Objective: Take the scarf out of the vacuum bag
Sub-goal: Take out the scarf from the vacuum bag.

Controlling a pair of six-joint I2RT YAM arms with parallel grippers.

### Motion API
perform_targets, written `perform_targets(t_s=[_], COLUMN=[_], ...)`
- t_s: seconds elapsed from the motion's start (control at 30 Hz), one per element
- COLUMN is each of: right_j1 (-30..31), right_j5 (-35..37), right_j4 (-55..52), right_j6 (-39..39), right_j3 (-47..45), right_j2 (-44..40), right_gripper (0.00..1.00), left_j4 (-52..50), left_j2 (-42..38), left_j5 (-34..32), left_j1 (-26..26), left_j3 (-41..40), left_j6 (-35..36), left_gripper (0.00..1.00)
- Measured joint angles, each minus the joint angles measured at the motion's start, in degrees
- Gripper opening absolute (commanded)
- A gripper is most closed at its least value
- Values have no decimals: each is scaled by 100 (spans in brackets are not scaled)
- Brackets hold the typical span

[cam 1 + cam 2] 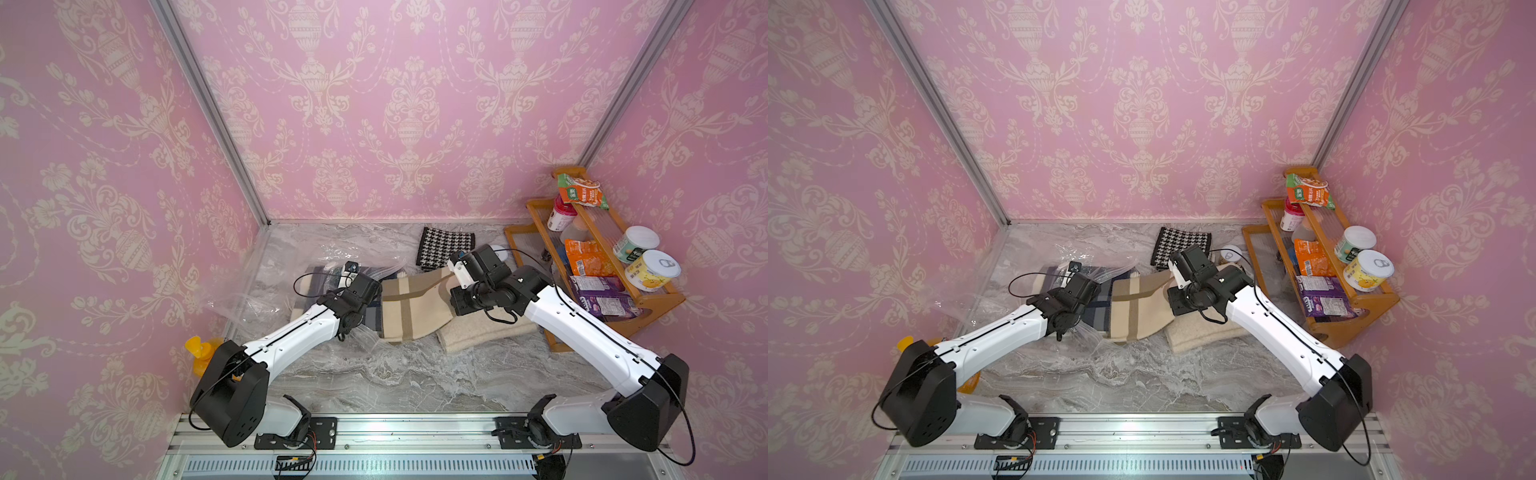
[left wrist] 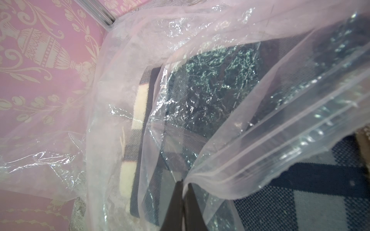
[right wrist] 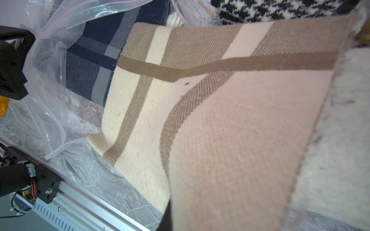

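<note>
The vacuum bag (image 1: 266, 299) is crinkly clear plastic lying at the left of the marble table. My left gripper (image 2: 183, 183) is shut on the bag's (image 2: 260, 140) ribbed mouth edge and holds that edge lifted. Under it lies a navy plaid scarf (image 2: 320, 180), partly beneath the plastic. A beige scarf with brown stripes (image 1: 411, 307) stretches from the bag's mouth to the right. My right gripper (image 1: 451, 282) is shut on its right end and holds that end raised. In the right wrist view the beige scarf (image 3: 230, 130) covers the jaws; only one dark finger (image 3: 165, 220) shows.
A black-and-white houndstooth cloth (image 1: 444, 247) lies at the back. A folded cream fluffy cloth (image 1: 486, 332) lies under the right arm. At the right stands a wooden rack (image 1: 648, 303) with snack packets and cans. A yellow object (image 1: 199, 349) sits by the left wall.
</note>
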Motion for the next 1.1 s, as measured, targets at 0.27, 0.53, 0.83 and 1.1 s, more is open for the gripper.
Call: perform_targets(t_s=[0.27, 0.53, 0.83, 1.1], right_j1=[-142, -216, -435, -866], right_j5=[577, 957, 890, 693], right_j4=[-409, -629, -675, -664], right_j6=[-254, -481, -459, -428], right_j3=[332, 597, 601, 581], right_j2=[-105, -144, -378, -706], right_gripper=[10, 9, 9, 8], left_j4=[0, 0, 0, 0], left_j2=[2, 2, 87, 118], left_j5=[0, 0, 2, 55], left_j1=[2, 4, 4, 4], left_j3=[0, 0, 26, 76], left_j6=[0, 0, 2, 2], left_gripper=[0, 0, 0, 0])
